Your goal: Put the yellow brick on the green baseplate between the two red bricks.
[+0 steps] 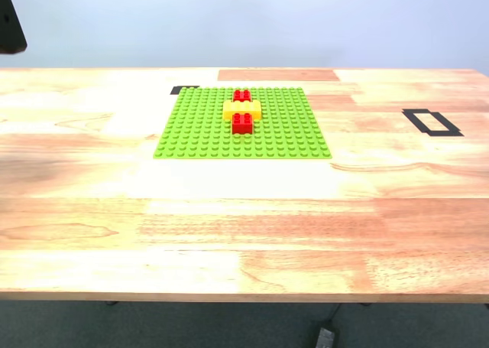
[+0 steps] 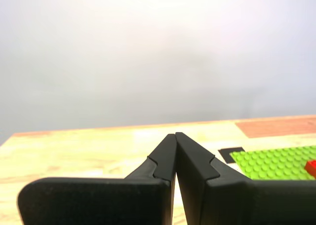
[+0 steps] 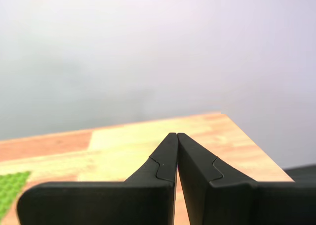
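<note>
exterior only: yellow brick between red bricks | wrists: both jaws together

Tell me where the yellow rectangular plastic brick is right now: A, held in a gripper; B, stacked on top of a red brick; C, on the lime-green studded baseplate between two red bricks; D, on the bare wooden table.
C: the yellow rectangular plastic brick sits on the lime-green studded baseplate, flanked by the two red bricks.

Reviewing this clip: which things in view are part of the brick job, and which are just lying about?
Part of the job:
yellow brick, seated between the reds
two red bricks
green baseplate

Just lying about:
black tape outline on the table
black tape patch by the baseplate's far corner
cable plug on the floor
</note>
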Tool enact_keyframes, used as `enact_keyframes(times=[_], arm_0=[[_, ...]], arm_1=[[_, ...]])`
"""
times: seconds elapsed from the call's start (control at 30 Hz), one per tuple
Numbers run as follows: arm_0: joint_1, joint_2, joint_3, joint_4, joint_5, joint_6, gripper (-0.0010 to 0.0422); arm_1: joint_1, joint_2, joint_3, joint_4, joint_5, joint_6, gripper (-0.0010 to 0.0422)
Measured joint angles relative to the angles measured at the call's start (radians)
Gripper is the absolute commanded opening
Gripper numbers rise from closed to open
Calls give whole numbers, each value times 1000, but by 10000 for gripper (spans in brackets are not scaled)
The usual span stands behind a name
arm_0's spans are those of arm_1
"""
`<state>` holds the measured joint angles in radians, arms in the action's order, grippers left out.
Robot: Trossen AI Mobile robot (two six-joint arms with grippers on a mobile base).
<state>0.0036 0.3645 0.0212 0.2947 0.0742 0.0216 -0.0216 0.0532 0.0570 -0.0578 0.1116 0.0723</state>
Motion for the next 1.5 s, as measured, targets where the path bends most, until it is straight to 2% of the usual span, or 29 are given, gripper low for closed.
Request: enact_keyframes(times=[0.2,0.47,0.63,1.5], arm_0=[[-2,-24,-11,-50,-39,-26,-1],[-2,-56,-12,-97,-41,-27,-1],[-2,-68,-12,-146,-41,-70,0],[-2,-70,-12,-185,-50,-68,0]], arm_1=[[0,-37,-16,-2,-2,-3,-1],[0,8,-16,-2,-7,-4,-1],[0,29,-16,-2,-8,0,-1],[1,50,-16,-2,-13,2,0]])
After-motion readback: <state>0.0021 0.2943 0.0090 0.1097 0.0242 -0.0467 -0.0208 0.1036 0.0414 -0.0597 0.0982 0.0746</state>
